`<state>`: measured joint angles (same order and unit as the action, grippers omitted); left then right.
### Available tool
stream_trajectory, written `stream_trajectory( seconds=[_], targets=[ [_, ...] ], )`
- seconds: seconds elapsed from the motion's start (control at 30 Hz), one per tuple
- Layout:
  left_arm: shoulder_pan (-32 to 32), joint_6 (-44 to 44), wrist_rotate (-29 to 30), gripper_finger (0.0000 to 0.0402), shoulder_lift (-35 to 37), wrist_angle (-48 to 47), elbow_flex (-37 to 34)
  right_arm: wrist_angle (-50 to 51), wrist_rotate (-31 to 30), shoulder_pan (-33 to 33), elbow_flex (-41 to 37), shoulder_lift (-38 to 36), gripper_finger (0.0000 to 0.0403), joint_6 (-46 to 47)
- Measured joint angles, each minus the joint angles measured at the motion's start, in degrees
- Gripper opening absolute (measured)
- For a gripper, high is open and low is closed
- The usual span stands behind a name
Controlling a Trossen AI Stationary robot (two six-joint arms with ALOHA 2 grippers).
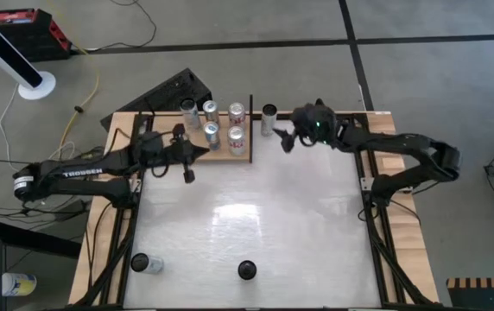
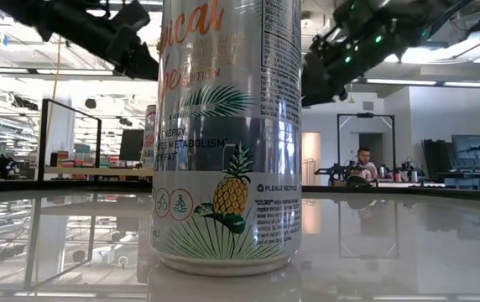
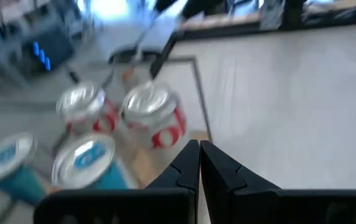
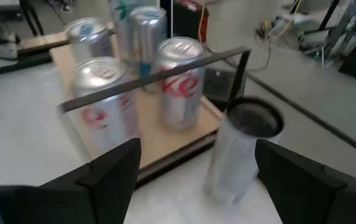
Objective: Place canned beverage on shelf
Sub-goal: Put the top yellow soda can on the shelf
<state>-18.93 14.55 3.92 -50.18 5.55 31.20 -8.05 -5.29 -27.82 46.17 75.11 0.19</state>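
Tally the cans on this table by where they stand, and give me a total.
Cans on the shelf: 5
Can with a dark top beside the shelf, in front of the open right claw: 1
Cans at the table's opposite edge: 2
Total: 8

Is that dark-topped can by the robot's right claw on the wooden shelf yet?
No. The dark-topped can stands upright on the white table, just beside the shelf, ahead of the open right gripper.
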Motion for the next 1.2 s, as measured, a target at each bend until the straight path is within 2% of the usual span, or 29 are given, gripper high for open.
stream_trajectory(
  seconds=[0.1, 0.23, 0.33, 0.5, 0.6, 0.77, 0.9, 1.03, 1.2],
  targets=[
    [1.7, 4.4, -0.2, 0.0000, 2.0, 9.7, -5.4, -5.1, 2.4, -3.7, 0.6, 4.1, 0.0340, -1.1],
    [2.0, 8.7, -1.2, 0.0000, 2.6, 25.3, -11.4, -5.8, 2.9, -7.1, 4.0, 8.8, 0.0352, -1.3],
    [2.0, 11.4, -2.2, 0.0004, 2.6, 32.3, -13.6, -5.5, 5.8, -8.4, 6.7, 11.9, 0.0363, -1.3],
    [2.0, 13.2, -3.8, 0.0045, 3.0, 31.8, -13.7, -5.9, 6.5, -8.5, 11.0, 16.5, 0.0375, -1.8],
    [2.0, 11.1, -5.1, 0.0087, 2.9, 29.6, -13.8, -5.8, 4.7, -8.9, 12.6, 18.7, 0.0377, -2.6],
    [2.0, 4.9, -5.2, 0.0165, 3.0, 29.6, -13.7, -6.0, -1.9, -9.5, 13.0, 18.9, 0.0376, -2.5],
    [2.0, 3.1, -5.1, 0.0215, 3.0, 29.7, -13.7, -5.6, -2.1, -9.4, 12.3, 18.9, 0.0376, -3.1],
    [2.0, 0.4, -5.0, 0.0248, 3.0, 29.7, -13.7, -5.9, -2.1, -8.5, 11.2, 18.9, 0.0376, -3.0],
    [2.0, -0.8, -4.8, 0.0271, 3.0, 29.7, -13.7, -6.4, -2.1, -8.7, 10.8, 18.9, 0.0376, -3.0]
  ],
)
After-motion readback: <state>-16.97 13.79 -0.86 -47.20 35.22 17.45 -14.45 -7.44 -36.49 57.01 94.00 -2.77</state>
